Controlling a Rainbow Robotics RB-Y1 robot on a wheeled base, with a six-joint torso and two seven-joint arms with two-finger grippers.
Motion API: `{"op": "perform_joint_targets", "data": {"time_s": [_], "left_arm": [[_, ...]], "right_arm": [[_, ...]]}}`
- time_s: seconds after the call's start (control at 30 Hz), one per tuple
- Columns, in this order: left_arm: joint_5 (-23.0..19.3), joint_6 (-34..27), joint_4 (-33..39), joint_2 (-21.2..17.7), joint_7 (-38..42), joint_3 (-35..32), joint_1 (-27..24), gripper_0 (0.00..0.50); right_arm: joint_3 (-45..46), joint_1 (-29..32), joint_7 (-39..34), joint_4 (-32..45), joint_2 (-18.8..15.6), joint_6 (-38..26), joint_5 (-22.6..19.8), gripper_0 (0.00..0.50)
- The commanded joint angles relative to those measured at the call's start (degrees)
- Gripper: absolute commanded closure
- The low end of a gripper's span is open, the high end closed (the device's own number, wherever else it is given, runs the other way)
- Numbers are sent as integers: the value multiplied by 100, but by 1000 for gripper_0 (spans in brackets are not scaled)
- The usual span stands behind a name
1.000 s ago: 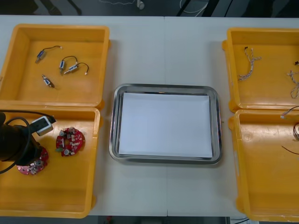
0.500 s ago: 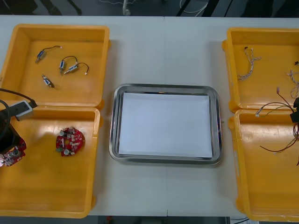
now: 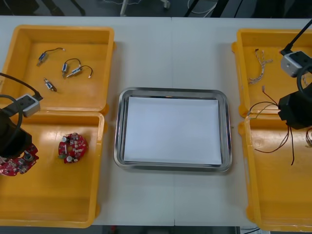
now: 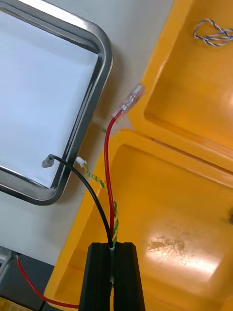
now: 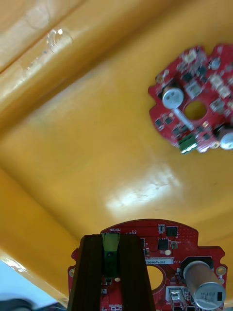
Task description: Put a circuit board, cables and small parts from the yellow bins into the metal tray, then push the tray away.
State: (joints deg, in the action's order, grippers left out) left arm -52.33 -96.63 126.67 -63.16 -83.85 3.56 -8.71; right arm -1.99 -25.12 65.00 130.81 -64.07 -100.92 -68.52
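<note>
My left gripper (image 5: 110,239) is shut on the edge of a round red circuit board (image 5: 162,252) and holds it over the near left yellow bin (image 3: 53,204). That held board (image 3: 18,165) sits under my left arm in the front view. A second red board (image 3: 73,147) lies flat in the same bin. My right gripper (image 4: 112,249) is shut on a bundle of cables: a red one (image 4: 107,160), a black one (image 4: 85,177) and a thin twisted one. The bundle (image 3: 265,108) dangles over the right bins' shared wall, close to the metal tray (image 3: 173,92), which is white inside.
The far left bin (image 3: 61,34) holds several small metal parts (image 3: 73,70). A twisted blue and white cable (image 3: 260,66) lies in the far right bin (image 3: 241,63). The near right bin (image 3: 273,204) is below my right arm (image 3: 295,109).
My left arm swung toward the left bin wall with one red board, then came back slightly. My right arm came in from the right edge, carrying the cables toward the tray.
</note>
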Motion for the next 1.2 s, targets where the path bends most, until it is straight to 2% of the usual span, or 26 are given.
{"op": "perform_joint_targets", "data": {"time_s": [0.03, 0.27, 0.53, 0.73, 0.97, 1.2], "left_arm": [[29, -515, 499, 313, 501, -4, -570, 500], [29, -999, 815, 603, 1512, 567, -1273, 500], [240, -1034, 1008, 920, 2734, 1490, -2029, 500], [495, -1104, 1000, 1254, 3569, 2167, -2548, 500], [900, -1104, 859, 1702, 4447, 3002, -3119, 500], [1401, -1051, 332, 2291, 5168, 3845, -3699, 500]], "right_arm": [[-495, -521, 320, 6, -229, 116, 129, 500], [-609, -608, 548, -91, -70, 283, 164, 500], [-618, -608, 1594, -196, -35, 310, 269, 500], [-689, -608, 2113, -205, 35, 283, 296, 500], [-812, -608, 2183, -99, 255, 222, 489, 500], [-987, -608, 2148, 6, 457, 125, 682, 500]]}}
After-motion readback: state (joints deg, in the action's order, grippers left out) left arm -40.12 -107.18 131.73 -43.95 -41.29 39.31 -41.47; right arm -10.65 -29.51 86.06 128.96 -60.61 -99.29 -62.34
